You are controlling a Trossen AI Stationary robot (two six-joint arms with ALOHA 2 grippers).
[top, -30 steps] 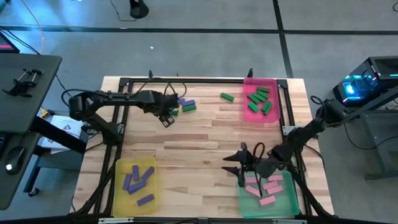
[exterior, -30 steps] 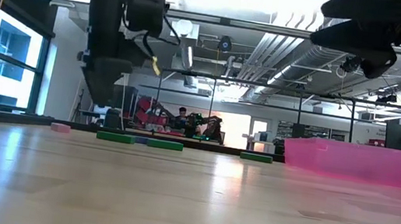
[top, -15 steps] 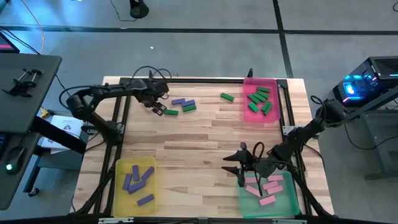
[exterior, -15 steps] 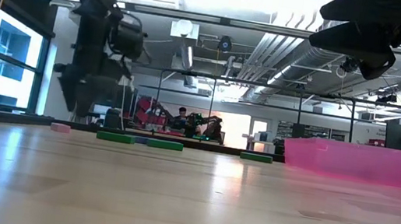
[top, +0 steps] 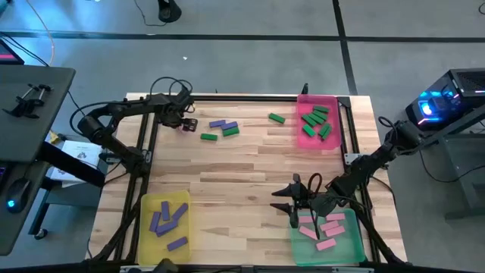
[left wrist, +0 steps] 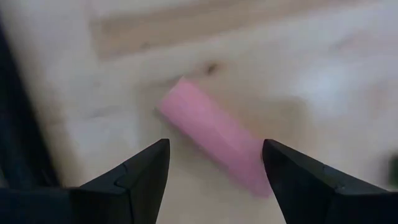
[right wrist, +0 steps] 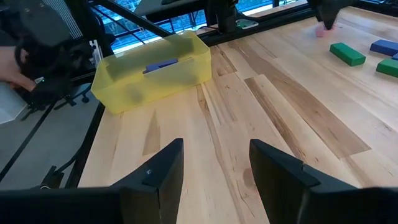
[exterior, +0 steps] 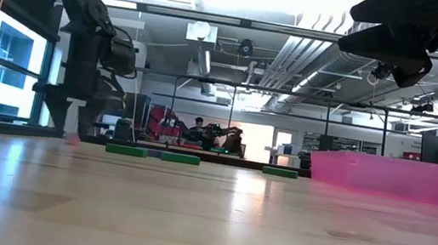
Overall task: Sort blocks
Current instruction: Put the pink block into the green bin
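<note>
Wood table [top: 250,163], no readable writing anywhere. Left gripper [top: 185,123] hangs with fingers spread right over a pink block [left wrist: 214,134]. Right gripper [top: 294,199] waits half-spread beside the green tray [top: 356,246].

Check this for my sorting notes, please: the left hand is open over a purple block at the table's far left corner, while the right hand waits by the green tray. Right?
Not quite: the block under the left hand is pink, not purple, as the left wrist view shows. The rest holds: that hand is open over it at the far left corner, and the right hand waits by the green tray.
</note>
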